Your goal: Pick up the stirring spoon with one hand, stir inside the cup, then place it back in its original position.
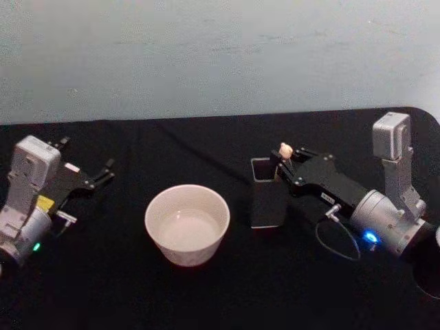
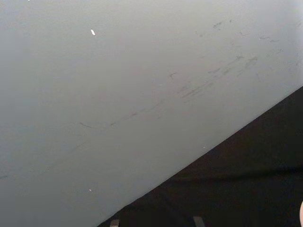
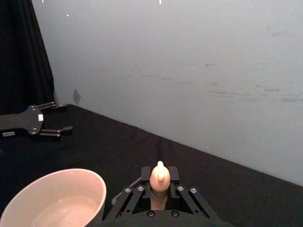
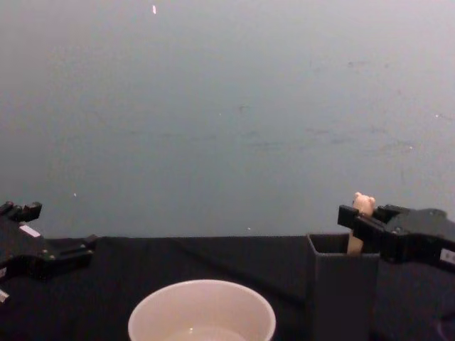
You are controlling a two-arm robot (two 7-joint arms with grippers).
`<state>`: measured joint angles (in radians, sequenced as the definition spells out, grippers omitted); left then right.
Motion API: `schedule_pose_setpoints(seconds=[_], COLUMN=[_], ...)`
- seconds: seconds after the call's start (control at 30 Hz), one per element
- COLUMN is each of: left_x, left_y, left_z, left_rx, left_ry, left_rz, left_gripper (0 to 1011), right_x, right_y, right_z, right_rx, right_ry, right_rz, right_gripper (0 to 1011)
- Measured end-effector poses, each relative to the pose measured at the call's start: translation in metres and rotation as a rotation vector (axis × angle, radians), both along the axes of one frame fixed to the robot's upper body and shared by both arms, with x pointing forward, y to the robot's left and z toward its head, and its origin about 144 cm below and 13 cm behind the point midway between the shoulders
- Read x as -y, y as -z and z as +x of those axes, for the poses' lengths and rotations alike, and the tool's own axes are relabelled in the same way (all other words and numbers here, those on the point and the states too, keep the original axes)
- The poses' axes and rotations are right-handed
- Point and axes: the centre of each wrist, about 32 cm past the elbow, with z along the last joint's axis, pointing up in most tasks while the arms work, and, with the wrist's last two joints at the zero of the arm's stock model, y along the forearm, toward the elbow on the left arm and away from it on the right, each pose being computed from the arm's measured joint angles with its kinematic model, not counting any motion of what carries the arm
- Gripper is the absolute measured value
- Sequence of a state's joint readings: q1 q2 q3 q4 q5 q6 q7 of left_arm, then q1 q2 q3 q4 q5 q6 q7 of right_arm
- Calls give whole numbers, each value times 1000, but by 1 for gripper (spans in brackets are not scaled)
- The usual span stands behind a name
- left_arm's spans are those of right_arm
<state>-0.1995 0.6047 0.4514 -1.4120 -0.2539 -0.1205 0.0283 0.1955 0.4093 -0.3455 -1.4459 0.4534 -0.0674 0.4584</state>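
Observation:
The stirring spoon (image 1: pixel 286 150) stands upright in a dark grey square holder (image 1: pixel 267 199), its cream bear-head knob (image 4: pixel 363 204) sticking out above the rim. My right gripper (image 1: pixel 283 167) reaches in from the right and is shut on the spoon's stem just under the knob (image 3: pixel 159 176). The off-white cup (image 1: pixel 155 206) sits left of the holder with a pale inside. Its rim shows in the chest view (image 4: pixel 202 284) and the right wrist view (image 3: pixel 71 172). My left gripper (image 1: pixel 86 155) rests open at the table's left side, far from the cup.
Everything stands on a black cloth-covered table (image 1: pixel 227 295) against a pale grey wall (image 4: pixel 227 106). A thin cable loop (image 1: pixel 338 242) hangs by the right wrist. The table's far right corner (image 1: pixel 430 117) is rounded.

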Motion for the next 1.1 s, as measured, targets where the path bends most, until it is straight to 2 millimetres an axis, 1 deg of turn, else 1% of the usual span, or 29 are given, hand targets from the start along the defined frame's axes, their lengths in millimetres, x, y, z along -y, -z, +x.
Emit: schedule_pose_setpoints(seconds=[0.43, 0.53, 0.57, 0.73, 0.77, 0.83, 0.87, 1.1], left_x=[0, 0, 0, 0, 0, 0, 0, 0], left_y=[0, 0, 0, 0, 0, 0, 0, 0], left_z=[0, 0, 0, 0, 0, 0, 0, 0], left_rx=[0, 0, 0, 0, 0, 0, 0, 0], left_ry=[0, 0, 0, 0, 0, 0, 0, 0], left_rz=[0, 0, 0, 0, 0, 0, 0, 0], left_gripper=[1001, 1001, 1001, 1001, 1001, 1001, 1001, 1002], right_x=[0, 0, 0, 0, 0, 0, 0, 0], right_y=[0, 0, 0, -1, -1, -1, -1, -1], right_z=[0, 0, 0, 0, 0, 0, 0, 0], right_rx=[2, 2, 2, 3, 3, 3, 3, 3], right_ry=[1, 1, 1, 0, 0, 0, 0, -1], right_rz=[-2, -1, -1, -1, 0, 0, 0, 1], right_gripper=[214, 256, 303, 452, 501, 538, 596, 791])
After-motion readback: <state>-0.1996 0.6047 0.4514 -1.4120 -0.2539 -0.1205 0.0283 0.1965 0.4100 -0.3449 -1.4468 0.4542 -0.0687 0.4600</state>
